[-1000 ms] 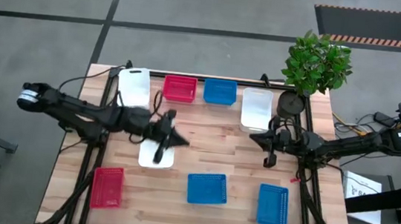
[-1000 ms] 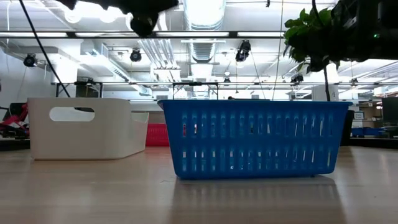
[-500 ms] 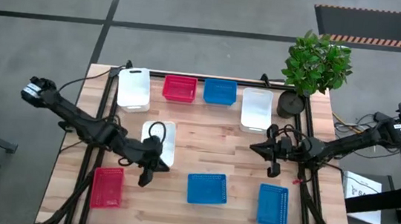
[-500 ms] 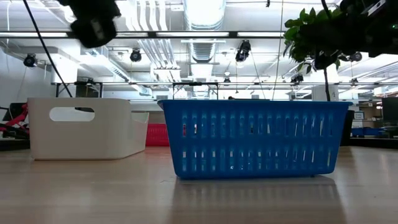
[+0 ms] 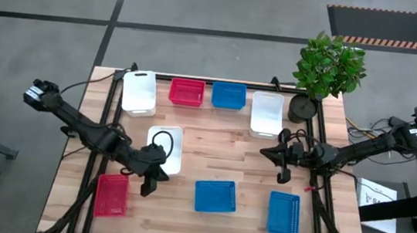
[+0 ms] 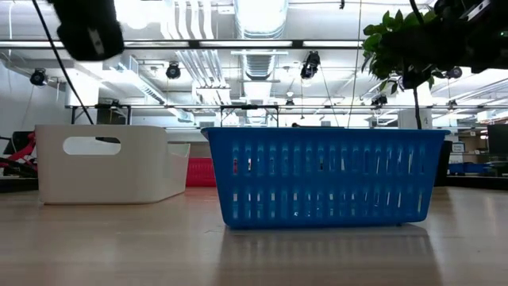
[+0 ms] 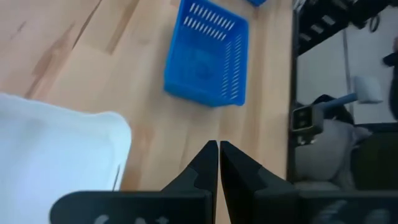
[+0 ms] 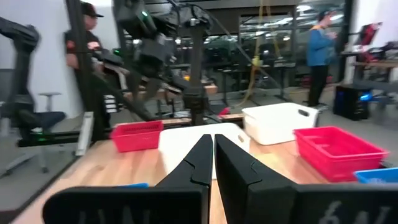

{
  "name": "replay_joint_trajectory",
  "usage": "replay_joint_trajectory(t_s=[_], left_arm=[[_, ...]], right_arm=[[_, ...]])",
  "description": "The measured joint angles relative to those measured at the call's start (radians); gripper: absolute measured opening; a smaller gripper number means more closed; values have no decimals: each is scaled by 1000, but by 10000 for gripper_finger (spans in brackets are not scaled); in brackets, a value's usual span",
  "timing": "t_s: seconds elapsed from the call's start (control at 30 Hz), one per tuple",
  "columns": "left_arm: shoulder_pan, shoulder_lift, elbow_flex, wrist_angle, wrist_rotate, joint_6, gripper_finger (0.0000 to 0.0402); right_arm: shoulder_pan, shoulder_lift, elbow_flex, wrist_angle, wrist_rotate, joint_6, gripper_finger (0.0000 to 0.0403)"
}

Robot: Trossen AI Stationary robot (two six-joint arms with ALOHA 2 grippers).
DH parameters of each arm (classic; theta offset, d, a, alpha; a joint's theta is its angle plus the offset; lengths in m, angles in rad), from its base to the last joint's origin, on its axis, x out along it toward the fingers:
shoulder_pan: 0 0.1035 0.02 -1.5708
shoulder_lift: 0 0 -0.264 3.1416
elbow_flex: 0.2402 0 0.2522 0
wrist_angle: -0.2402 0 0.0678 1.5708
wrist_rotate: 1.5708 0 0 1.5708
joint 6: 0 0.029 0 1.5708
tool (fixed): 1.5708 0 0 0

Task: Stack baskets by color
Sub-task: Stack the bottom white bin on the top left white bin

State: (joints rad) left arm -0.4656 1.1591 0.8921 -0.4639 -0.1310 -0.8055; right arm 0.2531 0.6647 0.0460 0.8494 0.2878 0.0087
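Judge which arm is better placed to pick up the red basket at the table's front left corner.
Left, probably. The left gripper, shut and empty, hangs just beside that red basket. The right gripper, also shut, sits across the table near the white basket.
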Motion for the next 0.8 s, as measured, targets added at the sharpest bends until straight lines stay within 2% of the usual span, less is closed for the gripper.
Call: replay_joint_trajectory(t_s=[0.2,0.33,0.57,0.67,0.8], left_arm=[[1,0,26,-64,-6,37,0],[28,0,27,-71,2,170,0],[72,0,80,-78,51,227,0],[66,1,84,-76,36,229,0],[63,72,81,-60,16,266,0]], right_arm=[[-5,0,0,15,60,-149,9],[-15,0,7,37,63,-263,9],[-38,11,119,30,53,-410,9],[-38,25,173,-11,50,-443,9],[-38,61,223,-62,45,-462,9]])
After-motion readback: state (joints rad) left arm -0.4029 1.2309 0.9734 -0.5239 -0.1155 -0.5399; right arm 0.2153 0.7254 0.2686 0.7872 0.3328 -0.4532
